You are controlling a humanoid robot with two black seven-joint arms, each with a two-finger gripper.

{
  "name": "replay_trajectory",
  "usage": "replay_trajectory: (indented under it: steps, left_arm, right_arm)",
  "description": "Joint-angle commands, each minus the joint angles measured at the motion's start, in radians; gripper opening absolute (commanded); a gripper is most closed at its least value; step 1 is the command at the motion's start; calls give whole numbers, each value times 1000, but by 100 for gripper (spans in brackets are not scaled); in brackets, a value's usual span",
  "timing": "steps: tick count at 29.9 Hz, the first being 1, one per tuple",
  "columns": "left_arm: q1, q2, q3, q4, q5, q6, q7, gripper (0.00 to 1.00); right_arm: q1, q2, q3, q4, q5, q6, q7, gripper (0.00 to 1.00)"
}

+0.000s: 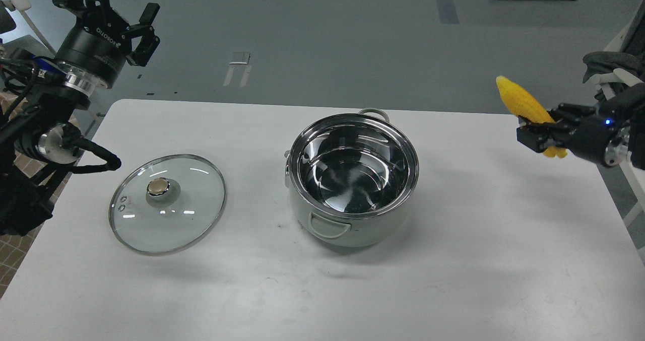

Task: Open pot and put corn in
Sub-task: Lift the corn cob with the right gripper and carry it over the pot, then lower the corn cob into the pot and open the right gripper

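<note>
The pale mint-green pot [352, 180] stands uncovered at the table's middle, its shiny steel inside empty. Its glass lid [168, 202] with a metal knob lies flat on the table to the pot's left. My right gripper [536, 129] is shut on the yellow corn [521, 104] and holds it in the air above the table's right edge, well right of the pot, tapered end up and to the left. My left gripper [108, 8] is open and empty, raised beyond the table's far left corner.
The white table [453, 260] has rounded corners. A chair with dark cloth [612, 66] stands off the right side. A cable loop [95, 164] of my left arm hangs near the lid's left edge.
</note>
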Motion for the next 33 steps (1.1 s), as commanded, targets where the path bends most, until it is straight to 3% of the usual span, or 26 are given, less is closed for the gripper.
replay_trajectory:
  steps: [1, 6, 13, 24, 33]
  left_arm:
    - [-1, -1, 2, 1, 0, 0, 0, 97]
    - [-1, 2, 2, 0, 0, 6, 0, 97]
    - [0, 9, 5, 1, -1, 6, 0, 97]
    - [0, 9, 6, 1, -3, 6, 0, 97]
    - [0, 9, 8, -2, -1, 6, 0, 97]
  right_arm:
    - [201, 100, -142, -9, 77, 36, 0, 0]
    - [346, 284, -338, -22, 174, 38, 0, 0]
    - [389, 490, -500, -28, 179, 53, 0, 0]
    - [391, 522, -645, 14, 179, 76, 0, 0]
    - [381, 567, -692, 14, 205, 104, 0, 7]
